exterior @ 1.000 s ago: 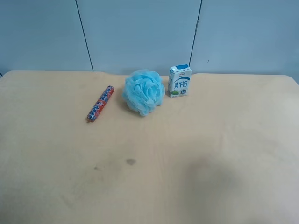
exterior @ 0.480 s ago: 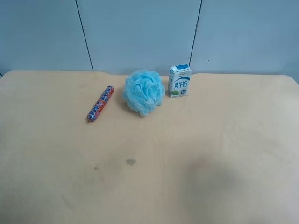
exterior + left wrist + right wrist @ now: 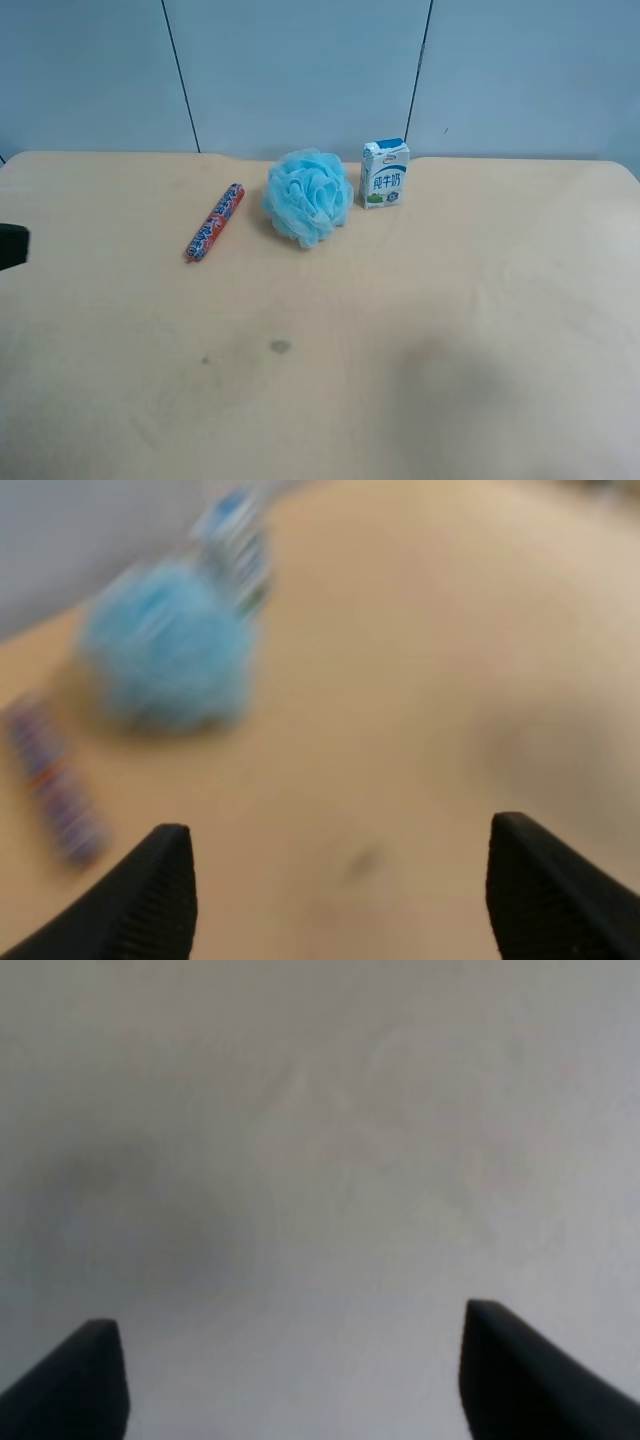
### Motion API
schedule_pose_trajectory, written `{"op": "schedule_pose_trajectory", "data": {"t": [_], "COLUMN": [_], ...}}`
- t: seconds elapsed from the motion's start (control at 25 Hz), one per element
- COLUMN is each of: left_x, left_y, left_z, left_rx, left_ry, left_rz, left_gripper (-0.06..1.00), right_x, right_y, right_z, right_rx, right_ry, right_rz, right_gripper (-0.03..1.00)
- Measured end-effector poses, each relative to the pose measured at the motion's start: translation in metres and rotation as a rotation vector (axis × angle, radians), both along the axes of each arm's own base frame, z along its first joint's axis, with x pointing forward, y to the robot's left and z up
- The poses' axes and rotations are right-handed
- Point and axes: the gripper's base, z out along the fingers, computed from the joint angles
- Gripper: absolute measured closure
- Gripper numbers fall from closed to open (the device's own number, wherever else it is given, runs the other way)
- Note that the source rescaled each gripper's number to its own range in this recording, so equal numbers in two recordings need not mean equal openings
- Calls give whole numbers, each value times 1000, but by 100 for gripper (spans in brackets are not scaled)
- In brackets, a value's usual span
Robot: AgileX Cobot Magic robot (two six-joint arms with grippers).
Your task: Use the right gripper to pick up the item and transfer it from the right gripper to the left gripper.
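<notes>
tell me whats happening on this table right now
Nothing is being handled yet. The sausage stick lies untouched on the table, with a blue bath sponge beside it and a milk carton standing past the sponge. The left gripper is open and empty, looking toward the three things from a distance. The right gripper is open too, over bare tabletop. In the high view only a dark bit of an arm shows at the view's left edge.

Pale wooden desk bearing a sausage stick, blue bath sponge and milk carton, all lying well ahead of the left jaws.
</notes>
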Motion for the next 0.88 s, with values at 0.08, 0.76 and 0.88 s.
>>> {"op": "schedule_pose_trajectory", "data": {"t": [0.08,0.76,0.88], "left_x": [-2,-51,-55], "left_y": [10,37,39], "left_z": [8,-38,-43], "left_rx": [63,96,72], "left_ry": [34,218,170], "left_rz": [78,191,194], "left_gripper": [27,27,27], "right_x": [0,0,0], "right_y": [0,0,0], "right_z": [0,0,0], "right_rx": [0,0,0], "right_ry": [0,0,0], "right_rz": [0,0,0], "right_gripper": [34,34,34]}}
